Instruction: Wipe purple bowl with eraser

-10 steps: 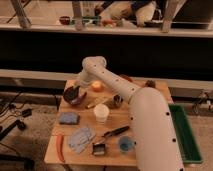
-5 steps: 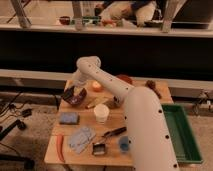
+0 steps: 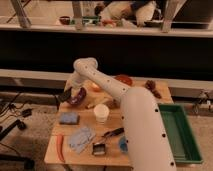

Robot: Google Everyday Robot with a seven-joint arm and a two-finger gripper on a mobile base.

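The purple bowl (image 3: 78,97) sits at the table's far left corner, dark and shallow. My white arm reaches over the table, bends at its elbow above the bowl and comes down to the bowl's left rim. There my gripper (image 3: 68,94) is shut on the eraser (image 3: 64,95), a small dark block held against the bowl's left edge. Part of the bowl is hidden behind the wrist.
On the wooden table (image 3: 112,155): a white cup (image 3: 101,113), blue pad (image 3: 69,118), grey-blue cloth (image 3: 80,138), red chili (image 3: 60,148), black-handled brush (image 3: 113,133), orange-red bowl (image 3: 124,80) and an orange fruit (image 3: 95,87). A green bin (image 3: 180,134) stands on the right.
The arm has swung leftward, carrying the gripper and eraser from over the bowl's middle to its left rim. The rest of the table is unchanged.
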